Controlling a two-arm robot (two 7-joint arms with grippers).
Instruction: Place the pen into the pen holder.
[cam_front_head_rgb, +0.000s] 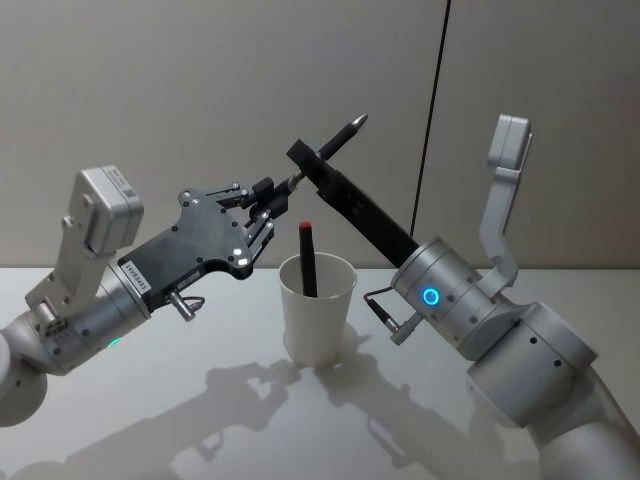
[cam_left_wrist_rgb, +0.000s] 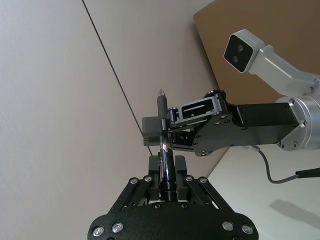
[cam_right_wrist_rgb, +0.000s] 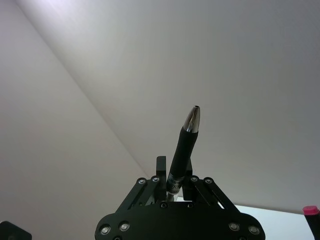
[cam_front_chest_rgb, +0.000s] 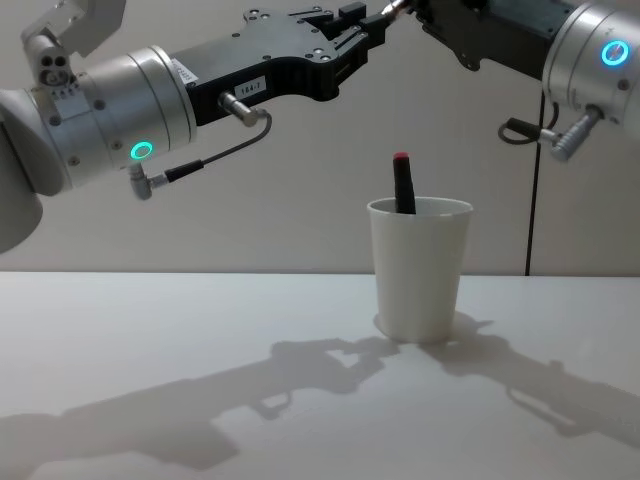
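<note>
Look first at the right gripper: it is raised above the table, reaching up and toward the robot's left, and its fingers are clamped on the pen around the middle of the barrel. In the right wrist view you see the pen rising out between that gripper's fingers, its silver conical tip leading.

The pen's long axis runs on a slant in the head view: tip high and toward the robot's right, tail end low and toward the left. That tail end reaches the left gripper, which comes in from the robot's left at about the same height. In the left wrist view you find the left gripper's fingers closed on the dark lower part of the pen, with the right gripper holding it just beyond and the tip sticking out past both. So both grippers grip the same pen at once, in the air.

Below them stands the pen holder, a white cup, upright on the table, just under the two grippers. A second dark pen with a red end already stands in it, leaning against the rim, red end up.
</note>
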